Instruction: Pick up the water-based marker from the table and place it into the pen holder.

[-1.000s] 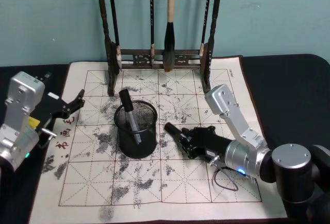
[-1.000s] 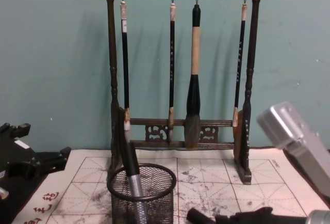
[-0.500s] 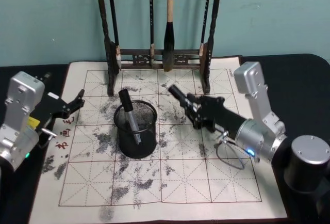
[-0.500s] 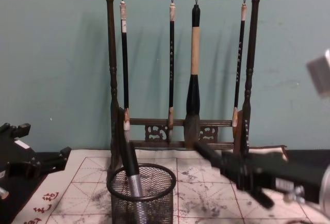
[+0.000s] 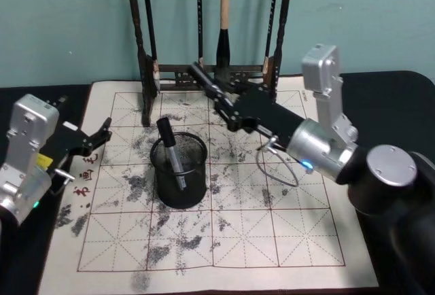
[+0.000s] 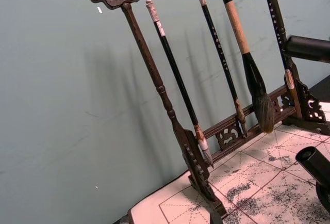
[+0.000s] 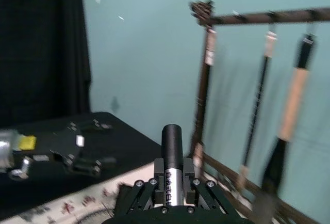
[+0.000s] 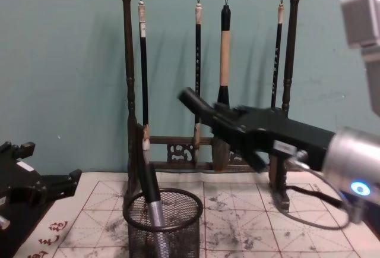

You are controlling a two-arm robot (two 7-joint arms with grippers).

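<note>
Lifted clear of the mat [image 5: 272, 234] and carried up behind the pen holder [image 5: 180, 187].

Clamped firmly on the water-based marker [image 5: 204, 79] with the right hand [image 5: 228, 107], black end jutting up and out toward the brush rack [image 5: 145, 71]. Sat low on the mat just right of the holder 1 second back; now held well above the tabletop [image 5: 387, 105], behind and above the rim, near the rack's lower rail. Means pickup looks done, with only the drop left: probably calls for coming forward over the mouth and tipping the marker toward upright. Worth minding the 1 pen [image 5: 170, 151] already leaning inside, and the hanging brushes. Leaves the left hand [image 5: 95, 140] parked at the mat's left edge, fingers spread, holding nothing.
</note>
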